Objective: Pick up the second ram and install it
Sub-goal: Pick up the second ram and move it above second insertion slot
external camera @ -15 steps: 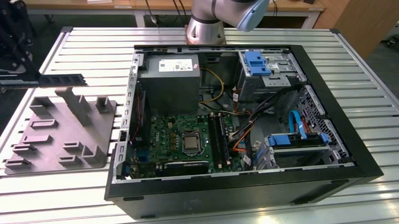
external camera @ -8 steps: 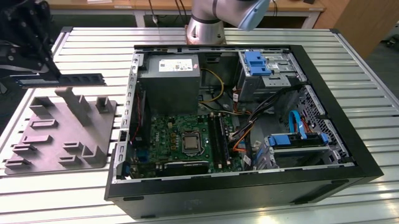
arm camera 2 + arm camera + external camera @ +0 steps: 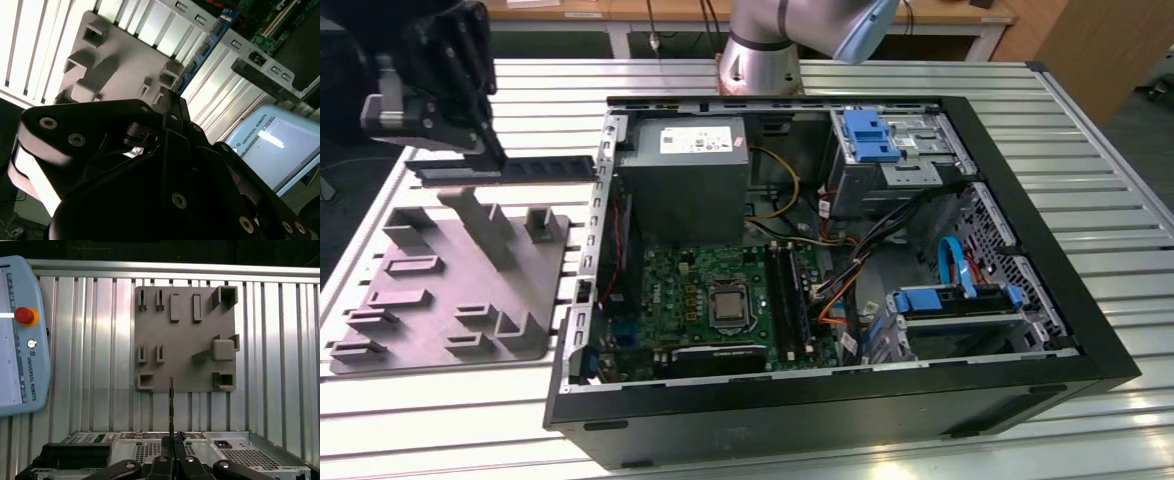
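My gripper (image 3: 464, 158) is shut on the second ram (image 3: 540, 169), a thin dark stick held level in the air above the grey holder block (image 3: 447, 290), at the exterior view's left. In the second wrist view the ram (image 3: 202, 50) shows as a blue-green board with black chips reaching out from my gripper (image 3: 171, 102) over the holder block (image 3: 120, 55). Seen edge-on in the first wrist view, the ram (image 3: 171, 402) rises from my gripper (image 3: 171, 440) in front of the block (image 3: 185, 340). The green motherboard (image 3: 687, 285) with its long black slots (image 3: 787, 290) lies inside the open computer case (image 3: 1067, 300).
The case holds a grey power supply (image 3: 680, 170), blue drive brackets (image 3: 867, 135) and loose cables (image 3: 854, 270). The arm's base (image 3: 761, 60) stands behind the case. A teach pendant (image 3: 20, 335) lies on the ribbed metal table (image 3: 1067, 120) beside the holder block.
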`<state>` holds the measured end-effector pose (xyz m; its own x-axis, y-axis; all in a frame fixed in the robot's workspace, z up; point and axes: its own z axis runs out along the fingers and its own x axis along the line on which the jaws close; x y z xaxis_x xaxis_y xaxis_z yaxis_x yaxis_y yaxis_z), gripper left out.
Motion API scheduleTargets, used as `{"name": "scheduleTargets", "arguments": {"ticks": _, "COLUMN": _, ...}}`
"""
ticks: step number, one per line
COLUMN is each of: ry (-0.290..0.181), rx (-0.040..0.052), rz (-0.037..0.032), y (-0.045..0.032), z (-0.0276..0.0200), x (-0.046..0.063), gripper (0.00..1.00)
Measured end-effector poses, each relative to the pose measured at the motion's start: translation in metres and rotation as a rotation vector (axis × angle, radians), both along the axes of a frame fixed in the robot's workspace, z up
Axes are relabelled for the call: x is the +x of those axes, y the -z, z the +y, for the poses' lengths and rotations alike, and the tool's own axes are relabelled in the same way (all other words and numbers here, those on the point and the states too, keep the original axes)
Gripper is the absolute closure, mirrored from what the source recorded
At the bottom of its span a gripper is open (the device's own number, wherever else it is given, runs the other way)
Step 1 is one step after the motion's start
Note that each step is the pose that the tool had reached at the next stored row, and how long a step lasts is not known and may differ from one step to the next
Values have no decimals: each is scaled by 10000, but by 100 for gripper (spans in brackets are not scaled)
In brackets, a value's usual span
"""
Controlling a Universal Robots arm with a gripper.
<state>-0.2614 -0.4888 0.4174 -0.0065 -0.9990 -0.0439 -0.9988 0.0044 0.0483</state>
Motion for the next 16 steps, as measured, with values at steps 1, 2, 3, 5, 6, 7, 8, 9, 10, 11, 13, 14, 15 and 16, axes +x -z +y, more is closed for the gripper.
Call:
{"name": "scheduleTargets", "arguments": {"ticks": 1, "ry": -1, "rx": 1, "rz": -1, "y": 1, "z": 0, "x": 45, "gripper": 89}}
{"name": "scheduleTargets", "arguments": {"ticks": 2, "ry": -2, "rx": 1, "rz": -1, "y": 1, "z": 0, "x": 95, "gripper": 89}}
{"name": "scheduleTargets", "arguments": {"ticks": 3, "ry": -2, "rx": 2, "rz": -1, "y": 1, "z": 0, "x": 140, "gripper": 89}}
{"name": "scheduleTargets", "arguments": {"ticks": 5, "ry": 0, "rx": 0, "rz": 0, "y": 0, "z": 0, "x": 229, "gripper": 89}}
{"name": "scheduleTargets", "arguments": {"ticks": 6, "ry": -1, "rx": 0, "rz": 1, "y": 0, "z": 0, "x": 274, "gripper": 89}}
{"name": "scheduleTargets", "arguments": {"ticks": 7, "ry": -2, "rx": 1, "rz": 0, "y": 0, "z": 0, "x": 319, "gripper": 89}}
{"name": "scheduleTargets", "arguments": {"ticks": 8, "ry": -1, "rx": 0, "rz": -1, "y": 1, "z": 0, "x": 367, "gripper": 89}}
{"name": "scheduleTargets", "arguments": {"ticks": 9, "ry": 0, "rx": 1, "rz": -1, "y": 1, "z": 0, "x": 412, "gripper": 89}}
{"name": "scheduleTargets", "arguments": {"ticks": 10, "ry": 0, "rx": 1, "rz": -1, "y": 1, "z": 0, "x": 457, "gripper": 89}}
{"name": "scheduleTargets", "arguments": {"ticks": 11, "ry": -1, "rx": 1, "rz": 0, "y": 0, "z": 0, "x": 502, "gripper": 89}}
{"name": "scheduleTargets", "arguments": {"ticks": 13, "ry": -1, "rx": 1, "rz": 0, "y": 0, "z": 0, "x": 591, "gripper": 89}}
{"name": "scheduleTargets", "arguments": {"ticks": 14, "ry": 0, "rx": 1, "rz": -1, "y": 1, "z": 0, "x": 637, "gripper": 89}}
{"name": "scheduleTargets", "arguments": {"ticks": 15, "ry": -1, "rx": 1, "rz": 0, "y": 1, "z": 0, "x": 686, "gripper": 89}}
{"name": "scheduleTargets", "arguments": {"ticks": 16, "ry": -2, "rx": 1, "rz": 1, "y": 1, "z": 0, "x": 731, "gripper": 89}}
